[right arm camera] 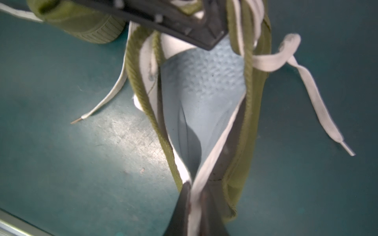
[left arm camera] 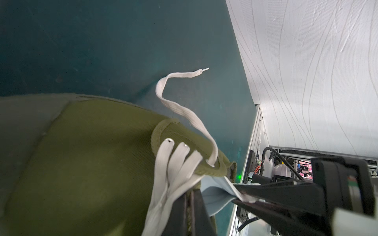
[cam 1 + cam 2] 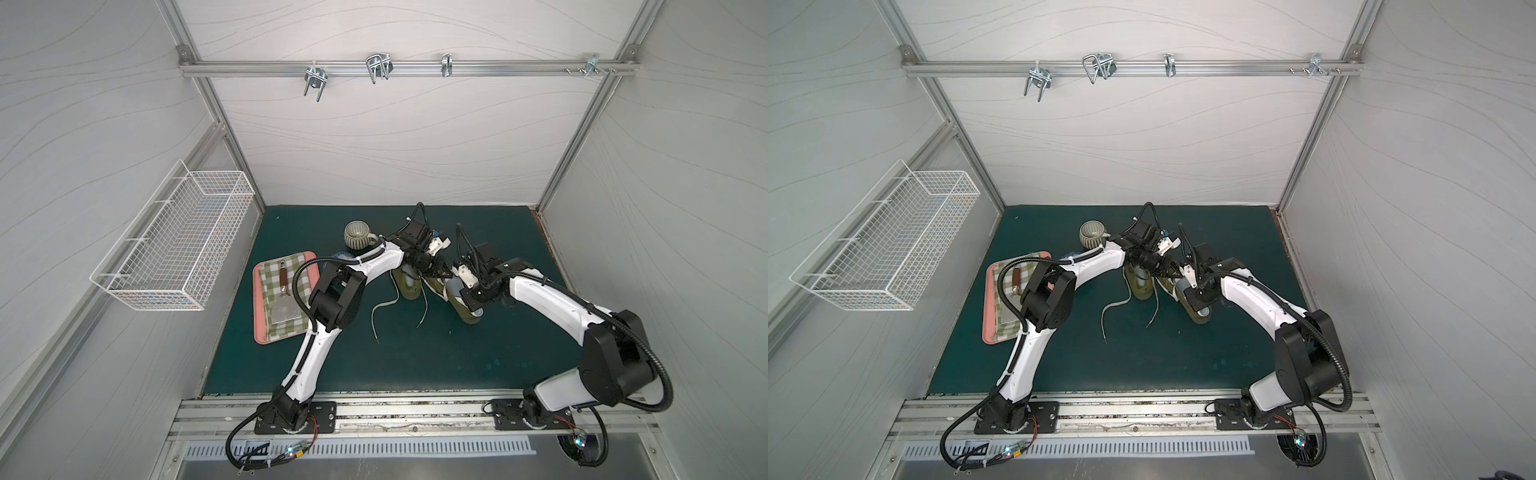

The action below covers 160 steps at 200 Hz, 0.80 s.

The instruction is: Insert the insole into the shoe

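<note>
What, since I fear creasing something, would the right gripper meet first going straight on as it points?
Probably the pale blue insole lying inside the shoe: the right gripper is shut on the insole's end and points into the opening. Depth is unclear.

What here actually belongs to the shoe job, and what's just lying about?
In the job: the open shoe, the pale insole in it, the left pincer on its laces, the right pincer on the insole's end.
Lying about: second shoe, mug, tray, checked cloth, scraper, wire basket, wall hooks.
</note>
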Motion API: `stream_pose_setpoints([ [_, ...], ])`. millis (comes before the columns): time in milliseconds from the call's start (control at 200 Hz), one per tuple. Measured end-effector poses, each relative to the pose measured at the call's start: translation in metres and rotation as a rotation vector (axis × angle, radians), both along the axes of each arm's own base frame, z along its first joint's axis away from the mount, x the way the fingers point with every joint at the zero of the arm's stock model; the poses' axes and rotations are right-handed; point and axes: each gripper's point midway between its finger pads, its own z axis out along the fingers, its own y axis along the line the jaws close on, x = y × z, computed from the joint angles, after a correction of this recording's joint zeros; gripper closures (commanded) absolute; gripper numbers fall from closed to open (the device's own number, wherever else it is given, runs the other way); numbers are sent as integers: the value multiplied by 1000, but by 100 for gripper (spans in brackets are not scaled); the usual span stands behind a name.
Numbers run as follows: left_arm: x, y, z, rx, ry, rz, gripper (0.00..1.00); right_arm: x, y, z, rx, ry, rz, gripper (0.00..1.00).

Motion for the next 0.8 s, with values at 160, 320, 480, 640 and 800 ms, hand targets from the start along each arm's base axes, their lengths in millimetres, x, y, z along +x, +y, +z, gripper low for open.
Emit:
stream_pose_setpoints([
  [160,0,0,0,3,1,1,100,5,-3,-3,40,20,-24,100],
  [320,0,1,0,3,-3,0,100,11,1,-3,116,54,-45,100],
  [480,2,0,1,-3,-13,1,100,23,5,-7,170,91,-64,100],
  [640,4,-2,2,-12,-25,2,100,26,9,-7,197,107,-65,100],
  [800,4,-2,2,-13,-25,2,100,30,13,-8,213,101,-59,100],
])
